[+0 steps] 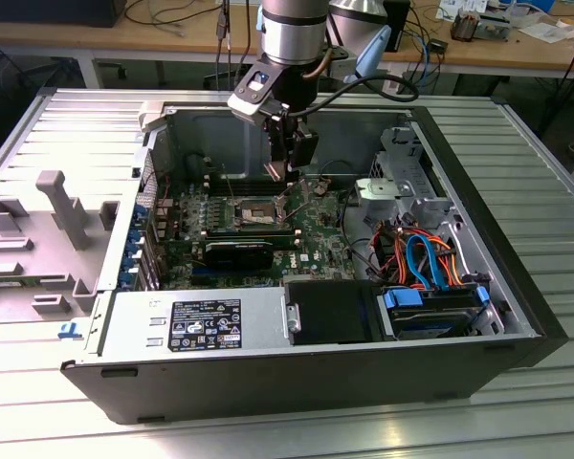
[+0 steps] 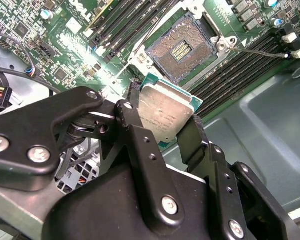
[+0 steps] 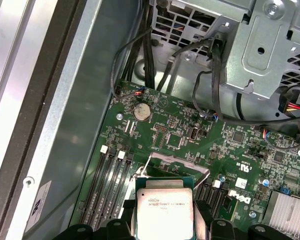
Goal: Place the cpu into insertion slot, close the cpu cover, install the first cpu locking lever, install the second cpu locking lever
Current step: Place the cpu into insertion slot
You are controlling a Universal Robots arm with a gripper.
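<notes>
My gripper (image 1: 291,170) hangs inside the open computer case, a little above the motherboard and just to the exterior view's right of the insertion slot (image 1: 258,212). It is shut on the cpu (image 2: 165,111), a flat square chip with a silvery top, clamped by its edges between the two black fingers (image 2: 190,132). In the second wrist view the insertion slot (image 2: 182,50) lies uncovered just beyond the chip, its tan-gold centre showing. A thin locking lever (image 2: 255,51) sticks out from the slot's corner. The silvery cpu cover (image 3: 176,169) stands raised behind the cpu (image 3: 164,205).
Long black memory slots (image 2: 240,70) run beside the socket. A grey drive cage (image 3: 260,55) with black cables, a power supply (image 1: 206,325) and blue-orange cable bundles (image 1: 426,253) crowd the case. A grey plastic part (image 1: 62,206) lies on the exterior view's left.
</notes>
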